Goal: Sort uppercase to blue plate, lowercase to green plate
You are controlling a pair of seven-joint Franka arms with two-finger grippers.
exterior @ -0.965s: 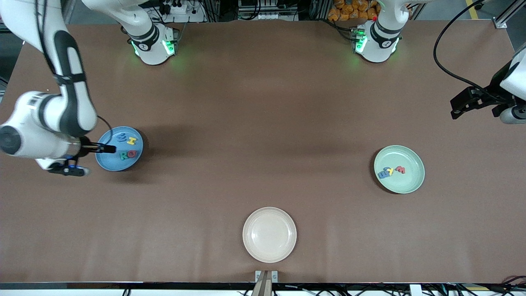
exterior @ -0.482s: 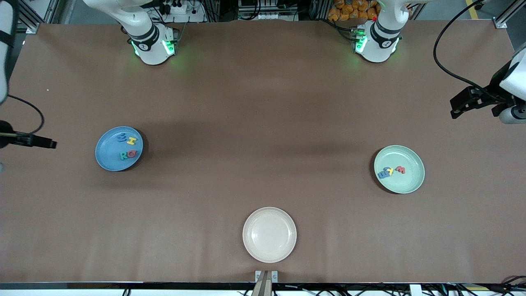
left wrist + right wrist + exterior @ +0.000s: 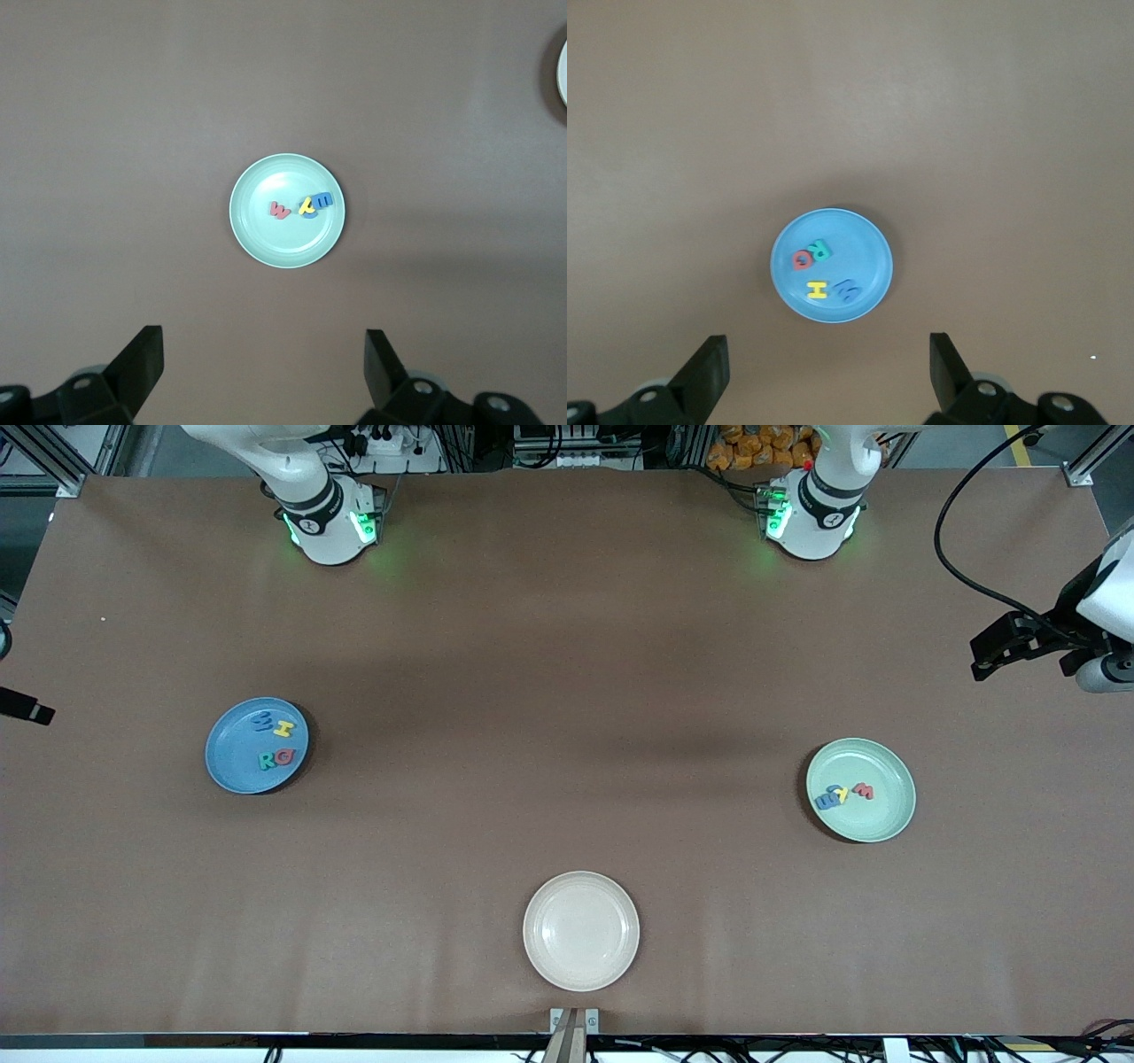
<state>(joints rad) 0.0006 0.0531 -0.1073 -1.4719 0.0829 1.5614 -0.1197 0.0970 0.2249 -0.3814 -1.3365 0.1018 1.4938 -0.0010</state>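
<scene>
From the front view, the blue plate point(image 3: 257, 745) lies toward the right arm's end of the bench point(image 3: 567, 691), carrying four capitals: blue M point(image 3: 262, 723), yellow H point(image 3: 283, 729), teal-green R point(image 3: 267, 761) and red Q point(image 3: 283, 757). The right pincer point(image 3: 27, 708) shows only as a dark tip at the picture's edge, up off the bench and well apart from that plate. The green plate point(image 3: 860, 789) lies toward the left arm's end, holding the red w point(image 3: 864, 791), the yellow curved letter point(image 3: 842, 794) and blue letters point(image 3: 827, 800) bunched so that they touch or overlap; I cannot count the blue ones here. The left pincer point(image 3: 992, 657) hangs high near that end, well clear of the plate. A cream plate point(image 3: 580, 931) nearest the camera holds nothing. In the left wrist view, the left pincer point(image 3: 264, 367) is released, fingers point(image 3: 142, 359) spread wide with nothing between them, the green plate point(image 3: 244, 239) well below it with the red w point(image 3: 279, 210), the yellow letter point(image 3: 306, 206) and a blue letter point(image 3: 324, 201). In the right wrist view, the right pincer point(image 3: 830, 367) is likewise released and bare, the blue plate point(image 3: 873, 248) well below with Q point(image 3: 802, 259), R point(image 3: 819, 251), H point(image 3: 818, 289) and M point(image 3: 848, 289) lying apart. The letters look like thin, light, soft foam; I judge they would want a gentle pinch across a stroke, edge to edge, and the bunched ones may drag a neighbour. No letter lies loose on the bench, so the sorting looks finished.
</scene>
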